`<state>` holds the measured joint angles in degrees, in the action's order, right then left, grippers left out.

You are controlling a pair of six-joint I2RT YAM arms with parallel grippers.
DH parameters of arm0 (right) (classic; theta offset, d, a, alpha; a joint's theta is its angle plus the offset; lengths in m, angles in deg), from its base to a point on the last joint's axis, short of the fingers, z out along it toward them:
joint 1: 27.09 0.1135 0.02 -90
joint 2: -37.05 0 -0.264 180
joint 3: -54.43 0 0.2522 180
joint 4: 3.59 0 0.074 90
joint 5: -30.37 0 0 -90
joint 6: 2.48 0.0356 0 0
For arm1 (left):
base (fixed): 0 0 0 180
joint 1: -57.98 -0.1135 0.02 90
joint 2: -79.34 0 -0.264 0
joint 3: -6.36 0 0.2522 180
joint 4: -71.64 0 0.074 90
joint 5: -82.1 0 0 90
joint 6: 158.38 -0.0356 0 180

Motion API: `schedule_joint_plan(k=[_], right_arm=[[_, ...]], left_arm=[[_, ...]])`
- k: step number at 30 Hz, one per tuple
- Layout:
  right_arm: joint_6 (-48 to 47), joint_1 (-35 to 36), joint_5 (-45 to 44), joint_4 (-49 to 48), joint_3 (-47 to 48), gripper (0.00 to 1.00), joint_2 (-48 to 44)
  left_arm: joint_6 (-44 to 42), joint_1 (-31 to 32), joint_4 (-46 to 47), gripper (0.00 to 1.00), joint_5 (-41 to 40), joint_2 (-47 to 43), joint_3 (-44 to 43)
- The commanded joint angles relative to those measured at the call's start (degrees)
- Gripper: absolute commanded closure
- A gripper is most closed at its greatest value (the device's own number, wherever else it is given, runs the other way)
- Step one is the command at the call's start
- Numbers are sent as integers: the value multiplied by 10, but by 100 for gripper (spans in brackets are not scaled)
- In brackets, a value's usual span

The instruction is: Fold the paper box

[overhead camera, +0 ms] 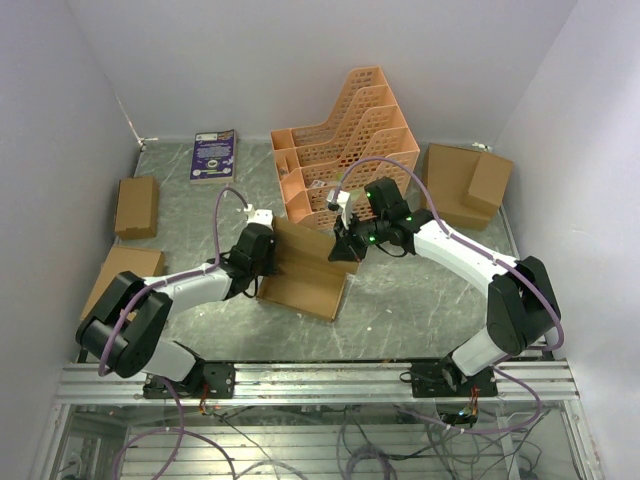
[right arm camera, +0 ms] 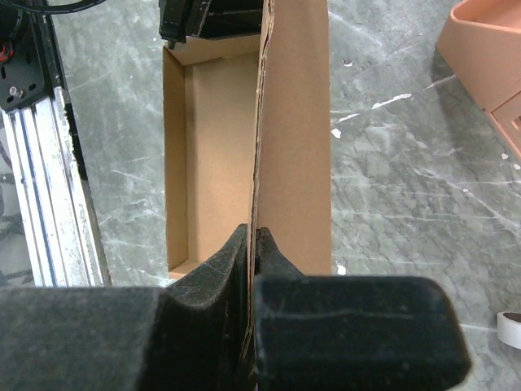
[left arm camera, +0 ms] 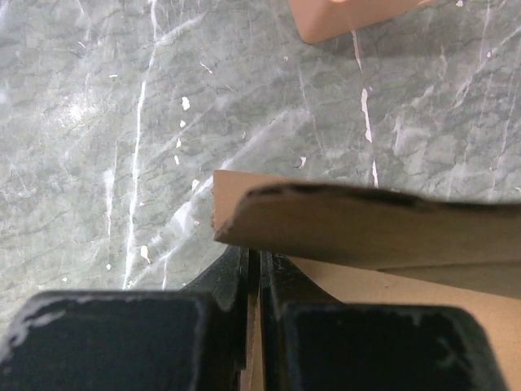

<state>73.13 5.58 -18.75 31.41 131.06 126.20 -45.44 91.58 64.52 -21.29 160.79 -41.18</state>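
The paper box (overhead camera: 305, 285) is a brown cardboard tray with raised walls, in the middle of the table between the arms. My left gripper (overhead camera: 262, 262) is shut on its left wall; in the left wrist view (left arm camera: 259, 265) the cardboard edge runs between the jaws under a folded flap (left arm camera: 366, 224). My right gripper (overhead camera: 345, 247) is shut on the box's upright lid flap at the far right corner. In the right wrist view (right arm camera: 253, 236) the jaws pinch the flap (right arm camera: 293, 122), with the open tray (right arm camera: 216, 155) to its left.
An orange lattice file rack (overhead camera: 345, 140) stands just behind the box. Ready-made brown boxes lie at the left (overhead camera: 136, 205) (overhead camera: 120, 272) and back right (overhead camera: 468, 185). A purple booklet (overhead camera: 214, 155) lies at the back. A white tape roll (right arm camera: 510, 330) lies near the right gripper.
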Motion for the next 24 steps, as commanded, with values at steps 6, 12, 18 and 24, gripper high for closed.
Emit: schedule_joint_plan(k=[6,12,18,24], right_arm=[[-3,4,33,-21,0,100,1],[-11,3,22,-17,0,100,0],[-23,3,-3,-10,0,100,-4],[-21,0,-22,-1,10,100,-8]], left_arm=[[6,3,-21,68,-20,-17,-13],[24,0,-55,53,4,-52,-19],[40,-10,-104,51,37,-63,-25],[63,-21,-140,47,99,-90,-23]])
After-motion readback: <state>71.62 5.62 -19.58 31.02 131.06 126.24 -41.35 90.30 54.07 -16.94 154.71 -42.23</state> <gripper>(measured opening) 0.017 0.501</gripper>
